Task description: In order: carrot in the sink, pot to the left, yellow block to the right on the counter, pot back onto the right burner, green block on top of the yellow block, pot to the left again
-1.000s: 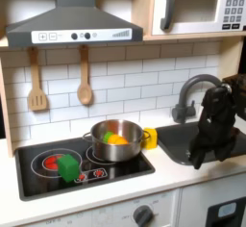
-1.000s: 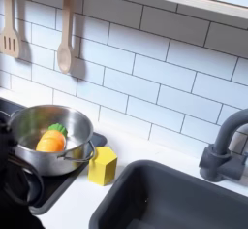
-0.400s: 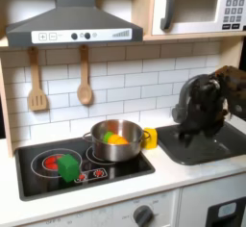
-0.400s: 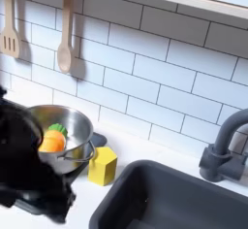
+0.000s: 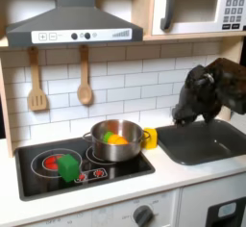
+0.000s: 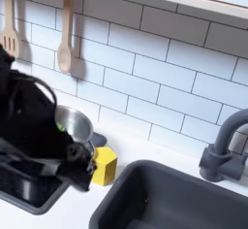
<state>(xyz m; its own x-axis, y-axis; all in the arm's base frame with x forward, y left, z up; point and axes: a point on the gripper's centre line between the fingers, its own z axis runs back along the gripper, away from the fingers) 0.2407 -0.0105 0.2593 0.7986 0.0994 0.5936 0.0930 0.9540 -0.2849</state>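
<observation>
Step one in hand: carrot (image 5: pixel 113 138) lying in pot (image 5: pixel 116 141). Gripper (image 5: pixel 183 118) right of pot, state unclear; next, reach in.

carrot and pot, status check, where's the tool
Tool raised over the sink, grip state unclear. Carrot in pot on right burner. Yellow block beside pot.

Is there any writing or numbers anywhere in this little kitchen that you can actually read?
Microwave keypad at the first exterior view's top right: rows of white buttons with marks, too small and blurred to read.
Range hood control strip: small symbols and knobs, unreadable.
Cooktop panel: small red marks near the front, unreadable.
Only legible number: 01:30 on the microwave display.
</observation>
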